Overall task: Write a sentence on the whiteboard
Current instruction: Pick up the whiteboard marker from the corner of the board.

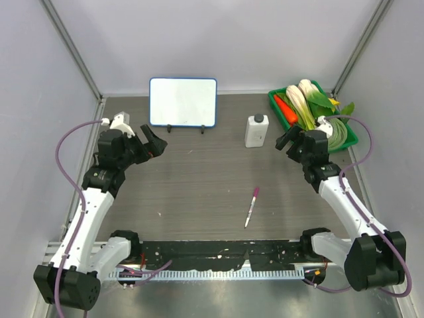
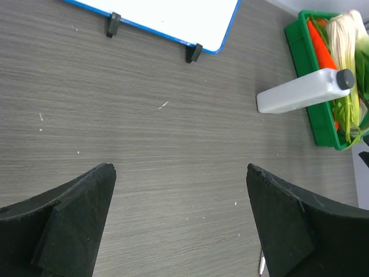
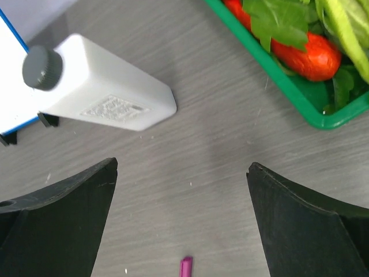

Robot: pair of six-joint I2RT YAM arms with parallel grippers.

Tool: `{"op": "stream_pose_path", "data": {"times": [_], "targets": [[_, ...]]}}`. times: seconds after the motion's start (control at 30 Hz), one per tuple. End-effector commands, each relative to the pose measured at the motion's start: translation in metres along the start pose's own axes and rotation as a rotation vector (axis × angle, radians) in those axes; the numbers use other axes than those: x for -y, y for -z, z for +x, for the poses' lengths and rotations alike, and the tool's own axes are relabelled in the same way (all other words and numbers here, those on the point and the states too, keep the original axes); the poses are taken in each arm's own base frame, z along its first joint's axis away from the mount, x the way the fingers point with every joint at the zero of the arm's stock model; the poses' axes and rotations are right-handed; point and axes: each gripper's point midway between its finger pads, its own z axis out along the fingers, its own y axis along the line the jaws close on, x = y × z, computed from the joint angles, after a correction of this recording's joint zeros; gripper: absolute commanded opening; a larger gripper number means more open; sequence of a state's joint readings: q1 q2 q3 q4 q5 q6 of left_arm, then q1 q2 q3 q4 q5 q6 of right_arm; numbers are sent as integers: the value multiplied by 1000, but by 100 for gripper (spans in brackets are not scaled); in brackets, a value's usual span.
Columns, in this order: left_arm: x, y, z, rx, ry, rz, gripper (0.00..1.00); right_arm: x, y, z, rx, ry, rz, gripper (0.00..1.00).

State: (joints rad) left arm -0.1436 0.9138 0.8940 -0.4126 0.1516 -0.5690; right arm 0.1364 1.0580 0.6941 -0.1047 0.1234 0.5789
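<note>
two arms, top view: left gripper and right gripper are over the table, well apart, each with jaws spread and empty.
whiteboard, top view: the whiteboard stands on two black feet at the far side, left of centre; its face is plain white.
other items, top view: a white bottle is right of the board; a green tray of vegetables is at the far right; a pink marker lies near centre.
left wrist view: the fingers are wide apart over bare table; board far left, bottle and tray far right.
right wrist view: the fingers are wide apart; bottle far left beside the board's corner, tray far right, marker tip at the near edge.
</note>
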Motion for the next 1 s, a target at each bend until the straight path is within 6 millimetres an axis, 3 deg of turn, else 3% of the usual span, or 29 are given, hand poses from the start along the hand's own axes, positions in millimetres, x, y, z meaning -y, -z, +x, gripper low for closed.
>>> {"op": "stream_pose_path", "data": {"times": [0.0, 0.2, 0.3, 0.53, 0.67, 0.87, 0.97], "targets": [[-1, -6, 7, -45, -10, 6, 100, -7, 10, 18, -142, 61, 34, 99], [-13, -18, 29, -152, -12, -34, 100, 4, 26, 98, -394, 158, 132, 99], [-22, -22, 41, -205, -14, -63, 100, 0, 40, 141, -500, 221, 141, 93], [-33, -27, 60, -294, -8, -100, 100, 1, 55, 205, -624, 318, 181, 82], [-36, -27, 65, -313, -13, -113, 100, 5, 51, 227, -668, 321, 188, 68], [-35, -19, 62, -304, -26, -113, 100, 14, 47, 246, -724, 341, 201, 21], [-31, -14, 60, -304, -38, -95, 100, -2, 44, 236, -697, 332, 152, 2]]}}
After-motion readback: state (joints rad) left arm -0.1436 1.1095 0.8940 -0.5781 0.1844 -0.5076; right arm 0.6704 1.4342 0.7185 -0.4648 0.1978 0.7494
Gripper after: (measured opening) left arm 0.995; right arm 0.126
